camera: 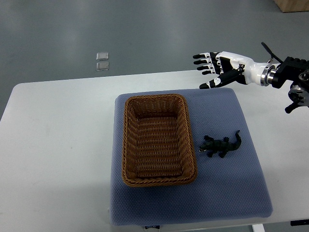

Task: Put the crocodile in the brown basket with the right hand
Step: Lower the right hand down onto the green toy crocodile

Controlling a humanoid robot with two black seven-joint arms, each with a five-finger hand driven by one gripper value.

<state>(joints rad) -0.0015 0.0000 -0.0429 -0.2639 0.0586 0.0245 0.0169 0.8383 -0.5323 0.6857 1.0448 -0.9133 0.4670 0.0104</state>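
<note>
- Light is even, cool and diffuse, falling from above; nothing sits in gloom.
- The white table [58,125] is very bright, nearly washed out, with little surface detail.
- Shadows are soft and short: a thin dark edge under the crocodile [221,146] and mild shade along the inner walls of the brown basket [159,181].
- Small highlights gleam on the white shell of the right hand [223,69].
- Focus holds across the frame, and the basket weave reads crisply.

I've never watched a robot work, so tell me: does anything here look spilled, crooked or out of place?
Nothing really. The brown basket sits upright and empty on the blue mat, the crocodile lies beside it, apart, and the right hand hovers open. Only two small clear squares on the floor beyond the table seem stray.
</note>
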